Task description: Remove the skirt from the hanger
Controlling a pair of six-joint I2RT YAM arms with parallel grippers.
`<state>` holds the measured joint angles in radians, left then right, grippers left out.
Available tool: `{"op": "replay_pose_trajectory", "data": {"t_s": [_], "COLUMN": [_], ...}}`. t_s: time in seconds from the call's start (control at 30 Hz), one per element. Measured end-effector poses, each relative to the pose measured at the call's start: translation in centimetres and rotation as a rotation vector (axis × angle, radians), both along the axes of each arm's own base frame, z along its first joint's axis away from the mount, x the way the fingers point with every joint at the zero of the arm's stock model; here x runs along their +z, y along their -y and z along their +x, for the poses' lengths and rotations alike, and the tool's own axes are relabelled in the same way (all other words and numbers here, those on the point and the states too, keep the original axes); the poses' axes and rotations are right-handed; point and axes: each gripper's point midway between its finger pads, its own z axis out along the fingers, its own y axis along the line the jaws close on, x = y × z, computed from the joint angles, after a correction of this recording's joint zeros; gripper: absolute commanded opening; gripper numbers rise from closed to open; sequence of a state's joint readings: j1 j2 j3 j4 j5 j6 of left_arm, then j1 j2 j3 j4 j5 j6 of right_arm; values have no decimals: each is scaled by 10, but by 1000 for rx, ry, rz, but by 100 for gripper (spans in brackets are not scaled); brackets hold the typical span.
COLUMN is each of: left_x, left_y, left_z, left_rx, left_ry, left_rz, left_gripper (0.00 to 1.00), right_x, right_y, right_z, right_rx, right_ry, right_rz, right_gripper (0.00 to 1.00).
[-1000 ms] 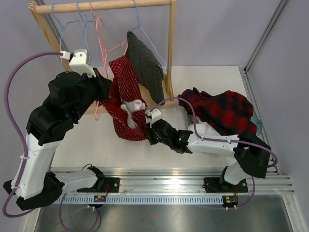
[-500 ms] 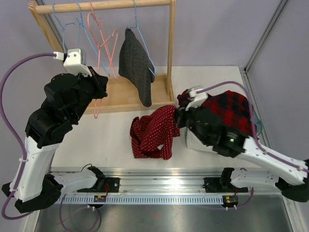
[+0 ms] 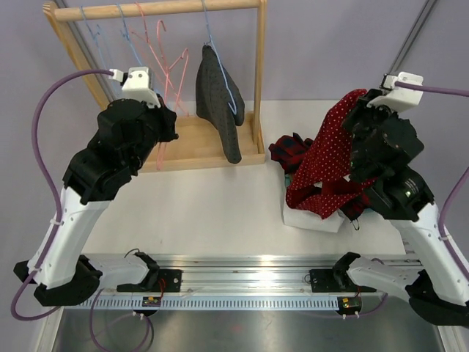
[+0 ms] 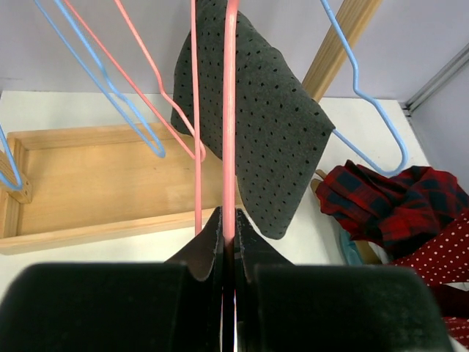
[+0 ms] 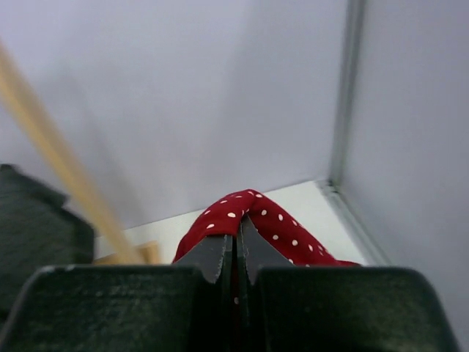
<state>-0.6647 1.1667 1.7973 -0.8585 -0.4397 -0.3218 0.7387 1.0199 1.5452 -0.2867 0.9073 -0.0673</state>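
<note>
Dangling beneath the right hand (image 5: 236, 232), the red skirt (image 3: 322, 158) is pinched in its grip.

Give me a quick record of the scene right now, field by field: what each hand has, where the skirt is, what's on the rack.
left hand: shut on the pink hanger at the wooden rack
right hand: shut on the red dotted skirt, held up high
skirt status: off the hanger, dangling over the plaid garment
rack: grey garment on a blue hanger; the other hangers are bare
</note>
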Motion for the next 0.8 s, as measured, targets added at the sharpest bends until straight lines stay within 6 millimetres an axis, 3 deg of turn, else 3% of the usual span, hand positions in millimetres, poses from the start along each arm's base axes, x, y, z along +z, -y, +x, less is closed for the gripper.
{"op": "replay_pose_trajectory", "data": {"t_s": [0.1, 0.2, 0.3, 0.37, 0.4, 0.43, 0.47, 0.5, 0.6, 0.73, 0.8], "left_x": [-4, -5, -1, 5, 7, 11, 14, 17, 18, 11, 10], "left_y": [9, 16, 17, 8, 2, -4, -8, -12, -23, -27, -26], "left_z": [17, 37, 62, 80, 90, 100, 108, 116, 135, 148, 155], "left_rx": [12, 31, 59, 97, 114, 139, 147, 159, 176, 156, 136], "left_ry": [-11, -18, -14, -8, -7, -1, 4, 10, 10, -5, -6], "left_rz": [40, 71, 76, 66, 60, 53, 47, 39, 29, 24, 14], "left_gripper": [0, 0, 0, 0, 0, 0, 0, 0, 0, 0, 0], "right_x": [-17, -50, -115, -170, -202, -234, -261, -285, -336, -379, -392], "right_y": [30, 66, 92, 101, 102, 100, 96, 90, 72, 50, 43], "right_z": [27, 66, 105, 115, 115, 111, 107, 102, 89, 78, 72], "right_rx": [-145, -263, -320, -341, -339, -333, -316, -296, -228, -138, -105], "right_ry": [-61, -165, -323, -447, -509, -581, -641, -692, -799, -843, -846], "right_rz": [-54, -56, -9, 22, 45, 62, 86, 110, 185, 288, 325], "right_gripper": [0, 0, 0, 4, 30, 62, 84, 98, 99, 100, 99]}}
